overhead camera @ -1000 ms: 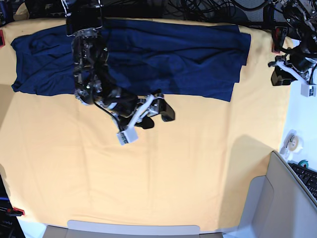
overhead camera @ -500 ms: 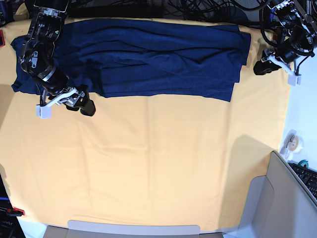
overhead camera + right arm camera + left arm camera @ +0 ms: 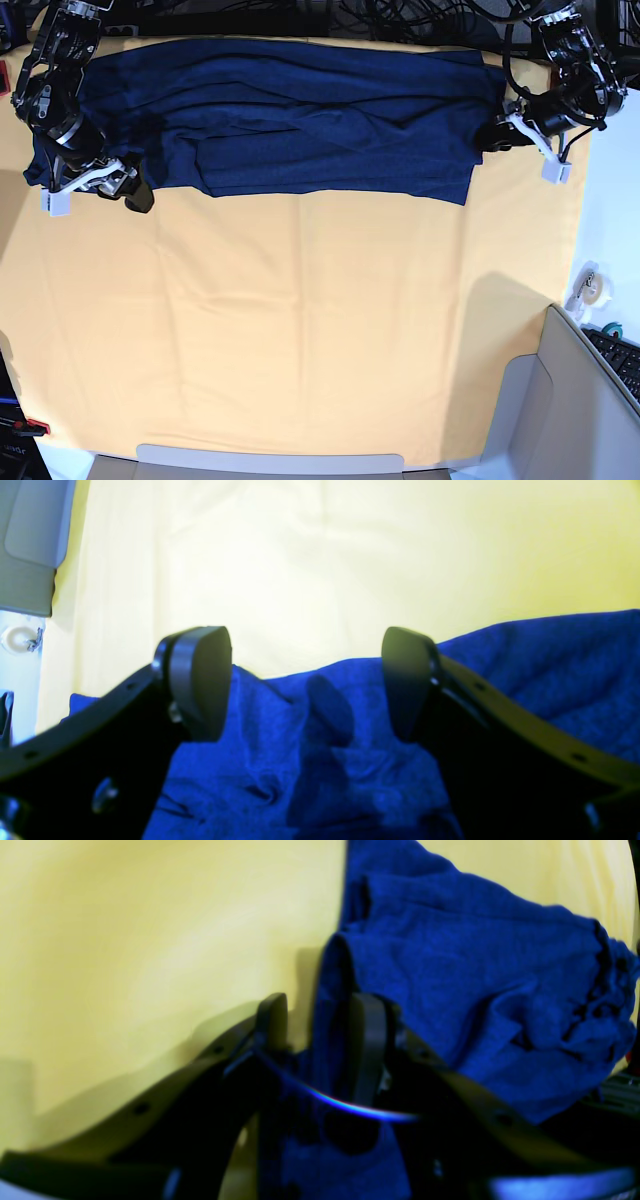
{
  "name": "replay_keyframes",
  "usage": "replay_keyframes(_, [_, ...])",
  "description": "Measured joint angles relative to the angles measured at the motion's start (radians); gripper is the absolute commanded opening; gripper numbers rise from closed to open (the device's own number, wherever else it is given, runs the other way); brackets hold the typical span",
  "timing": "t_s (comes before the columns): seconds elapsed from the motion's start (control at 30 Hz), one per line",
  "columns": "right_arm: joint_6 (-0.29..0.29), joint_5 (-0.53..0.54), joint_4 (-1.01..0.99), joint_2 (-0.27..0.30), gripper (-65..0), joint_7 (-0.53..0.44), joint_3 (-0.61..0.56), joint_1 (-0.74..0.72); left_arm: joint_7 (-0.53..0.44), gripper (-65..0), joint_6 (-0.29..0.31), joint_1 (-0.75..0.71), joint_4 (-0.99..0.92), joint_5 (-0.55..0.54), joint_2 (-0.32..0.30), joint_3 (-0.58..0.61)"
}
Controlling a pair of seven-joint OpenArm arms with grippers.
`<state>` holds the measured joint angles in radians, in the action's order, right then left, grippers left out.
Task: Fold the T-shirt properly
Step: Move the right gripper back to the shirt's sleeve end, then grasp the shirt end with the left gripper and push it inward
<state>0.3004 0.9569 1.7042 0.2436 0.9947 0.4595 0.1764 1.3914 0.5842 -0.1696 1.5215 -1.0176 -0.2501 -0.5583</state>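
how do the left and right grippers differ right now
The left gripper has nothing between its narrowly set jaws above the shirt's end; the right gripper stands wide open with nothing between its jaws. Both are at opposite ends of the shirt.

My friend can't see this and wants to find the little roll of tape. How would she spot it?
Start at the big yellow-orange cloth covering the table, with the T-shirt along its far edge. Go off the cloth's side to the white strip, just beyond the grey box corner. The roll of tape lies there: a small pale ring, unlike the dark keyboard nearby.
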Motion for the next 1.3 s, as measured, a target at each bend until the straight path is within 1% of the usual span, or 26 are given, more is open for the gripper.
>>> replay_keyframes(0.07, [0.000,0.000,0.000,0.002,-19.1,-0.002,0.000,-0.004,0.000,-44.2,0.001,0.001,-0.001,-0.001,0.001,0.012])
replay_keyframes(0.2, [0.000,0.000,0.000,0.000,-19.1,-0.001,0.000,-0.004,0.004,-43.3,0.004,0.001,-0.001,-0.046,-0.002,0.010])
replay_keyframes(0.23, [0.000,0.000,0.000,0.000,-19.1,-0.001,0.000,-0.004,0.003,-41.9,0.004,0.001,-0.001,-0.055,-0.002,0.009])
replay_keyframes(0.3, [0.000,0.000,0.000,0.000,-19.1,-0.001,0.000,-0.004,0.003,-36.8,0.004,0.002,-0.001,-0.068,-0.002,0.007])
replay_keyframes(0.4, [0.000,0.000,0.000,0.000,-19.1,-0.001,0.000,-0.002,0.003,-32.0,0.004,0.004,-0.001,-0.070,-0.002,0.006])
replay_keyframes(0.7, [0.000,0.000,0.000,-0.001,-19.1,-0.003,0.000,0.015,0.003,-31.8,0.004,0.004,-0.001,-0.068,-0.002,0.001])
replay_keyframes(0.87, [0.000,0.000,0.000,-0.001,-19.1,-0.003,0.000,0.026,0.001,-31.5,0.004,0.006,-0.037,-0.068,-0.002,-0.061])
replay_keyframes(0.93, [0.000,0.000,0.000,-0.003,-19.1,-0.003,0.000,0.025,0.004,-30.1,0.004,0.003,-0.036,-0.068,-0.002,-0.080])
replay_keyframes(1.03, [0.000,-0.003,-0.001,-0.003,-19.1,-0.002,0.000,0.026,0.003,-25.5,0.004,0.010,-0.036,-0.068,-0.002,-0.100])
replay_keyframes(1.17, [0.000,-0.001,-0.001,-0.003,-19.1,-0.003,-0.005,0.026,-0.001,-25.0,0.004,0.020,-0.036,-0.069,-0.002,-0.123])
replay_keyframes(1.3, [0.000,0.000,-0.001,-0.004,-19.1,-0.003,-0.005,0.026,0.003,-25.0,0.004,0.014,-0.036,-0.069,0.001,-0.122])
